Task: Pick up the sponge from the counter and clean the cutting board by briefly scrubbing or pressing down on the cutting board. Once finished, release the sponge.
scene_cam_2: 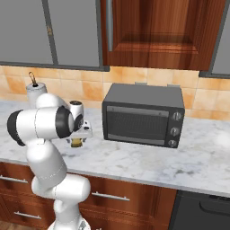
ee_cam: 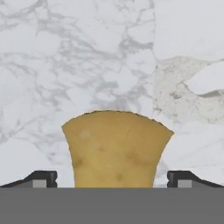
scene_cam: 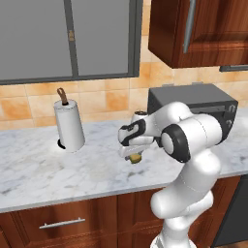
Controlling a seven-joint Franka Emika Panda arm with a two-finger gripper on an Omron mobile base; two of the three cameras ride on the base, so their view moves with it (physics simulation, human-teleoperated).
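Note:
The mustard-yellow sponge (ee_cam: 116, 151) lies on the white marble counter (ee_cam: 87, 52), straight under my hand. My gripper (ee_cam: 113, 179) is open, with one dark fingertip (ee_cam: 43, 178) on each side of the sponge and a small gap at both sides. From the base views the sponge (scene_cam: 135, 158) (scene_cam_2: 77, 143) peeks out beneath the gripper (scene_cam: 131, 154) (scene_cam_2: 79, 137), near the middle of the counter (scene_cam: 48, 169) (scene_cam_2: 134, 157). The cutting board is out of view.
A paper towel roll (scene_cam: 69, 125) (scene_cam_2: 35, 92) stands upright at the back left of the sponge. A dark grey microwave (scene_cam: 203, 109) (scene_cam_2: 143, 114) sits to the right against the tiled wall. Wall cabinets hang above.

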